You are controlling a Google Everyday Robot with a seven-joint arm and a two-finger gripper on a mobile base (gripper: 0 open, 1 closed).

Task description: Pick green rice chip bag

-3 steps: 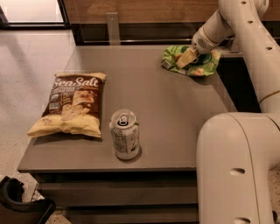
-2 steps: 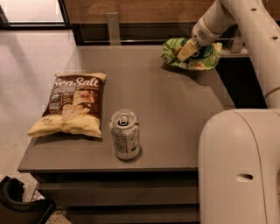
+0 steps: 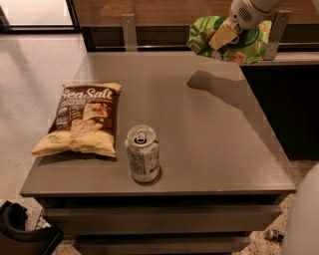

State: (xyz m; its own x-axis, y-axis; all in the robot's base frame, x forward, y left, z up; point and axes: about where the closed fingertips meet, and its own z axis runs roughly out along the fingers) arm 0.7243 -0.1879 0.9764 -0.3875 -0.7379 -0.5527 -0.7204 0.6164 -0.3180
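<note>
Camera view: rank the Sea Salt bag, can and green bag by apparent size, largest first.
1. Sea Salt bag.
2. Green bag, held aloft at top right by the gripper, which partly covers it.
3. Can; it sits nearer, so true order is unsure.

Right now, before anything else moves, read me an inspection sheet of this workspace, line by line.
Surface: grey table, bag's shadow on its far right.
Job's things: green rice chip bag, in the air over the table's far right corner.
Clutter: Sea Salt bag lying flat at left; can upright near the front edge.
End effector: top right, shut on the green rice chip bag.
Cables: nothing seen.
Surroundings: speckled floor, wood panelling behind.
</note>
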